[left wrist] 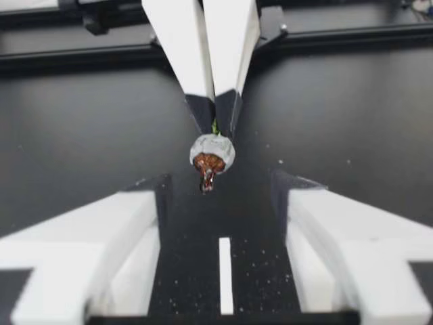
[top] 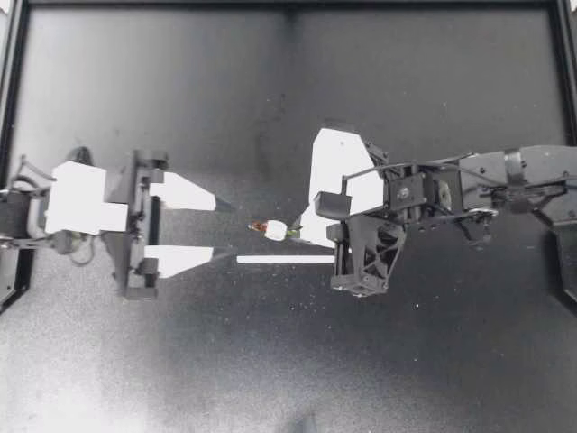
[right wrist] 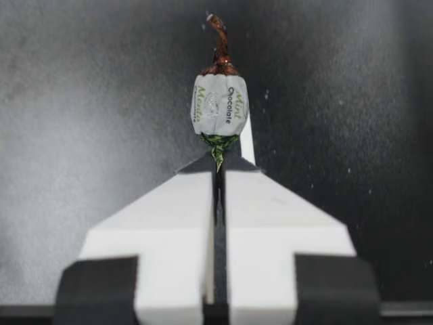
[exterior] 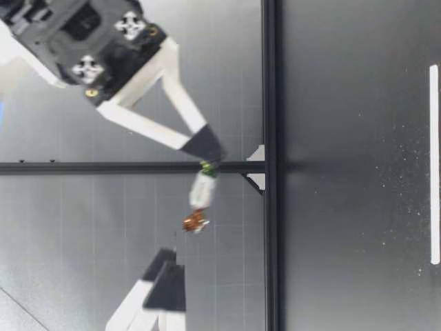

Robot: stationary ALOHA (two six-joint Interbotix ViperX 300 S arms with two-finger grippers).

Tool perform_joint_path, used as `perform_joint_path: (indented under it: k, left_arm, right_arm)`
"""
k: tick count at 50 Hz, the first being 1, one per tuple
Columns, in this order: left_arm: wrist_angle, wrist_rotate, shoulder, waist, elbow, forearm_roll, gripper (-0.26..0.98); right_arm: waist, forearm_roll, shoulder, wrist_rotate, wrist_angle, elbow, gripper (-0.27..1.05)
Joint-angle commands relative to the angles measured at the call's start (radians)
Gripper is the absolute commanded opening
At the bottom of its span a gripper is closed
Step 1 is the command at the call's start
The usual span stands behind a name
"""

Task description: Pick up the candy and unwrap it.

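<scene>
My right arm reaches in from its side toward the counter's (top: 180, 90) middle, slanting down with the wrist rolled sideways. The right end effector (top: 295, 233) is clenched: its fingers (right wrist: 196, 203) meet on the green twisted tail of the wrapped candy (top: 273, 229). The candy's white body and brown twisted end stick out past the tips. In the low view the candy (exterior: 200, 196) hangs clear above the counter, below the right end effector (exterior: 207, 150).

My left arm lies level, pointing straight at the right one. The left end effector (top: 227, 230) is released, its fingers spread wide and touching nothing. The candy (left wrist: 212, 152) sits just ahead of the gap, brown end toward it. A white strip (top: 284, 259) lies on the counter underneath.
</scene>
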Motion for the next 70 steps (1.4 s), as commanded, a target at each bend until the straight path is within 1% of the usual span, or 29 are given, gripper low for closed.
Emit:
perform_joint_path:
  k: [1,17,25,28,35,39,41,51,63,70]
  left_arm:
    - [-0.009,0.000,0.006,-0.002,-0.032,-0.002,0.47]
    - [-0.012,0.000,0.037,-0.002,-0.063,0.000,0.46]
    - [-0.014,0.000,0.044,-0.002,-0.067,0.000,0.44]
    - [-0.018,-0.003,0.044,-0.002,-0.069,0.000,0.38]
    - [-0.020,-0.006,0.044,0.002,-0.067,-0.006,0.00]
    - [-0.020,-0.009,0.044,0.002,-0.063,-0.011,-0.13]
    - [-0.018,-0.014,0.044,0.002,-0.061,-0.014,-0.17]
    - [-0.017,-0.011,0.032,0.002,-0.052,-0.020,-0.19]
    - [-0.018,-0.029,0.014,0.002,-0.031,-0.020,-0.19]
    - [-0.020,-0.040,0.020,0.002,-0.037,-0.020,-0.19]
  right_arm:
    - [0.006,-0.002,-0.037,0.002,-0.031,-0.026,-0.13]
    - [0.006,-0.002,-0.037,0.002,-0.043,-0.026,-0.13]
    - [0.008,0.000,-0.037,0.005,-0.043,-0.023,-0.13]
    - [0.009,-0.002,-0.037,0.005,-0.043,-0.021,-0.13]
    - [0.012,0.000,-0.035,0.006,-0.043,-0.021,-0.13]
    - [0.014,0.000,-0.035,0.008,-0.043,-0.021,-0.13]
    - [0.014,0.000,-0.037,0.008,-0.043,-0.021,-0.13]
    - [0.014,-0.002,-0.049,0.009,-0.057,-0.008,-0.13]
    - [0.015,0.005,-0.117,0.020,-0.123,0.086,-0.14]
    - [0.015,0.009,-0.135,0.035,-0.175,0.126,-0.14]
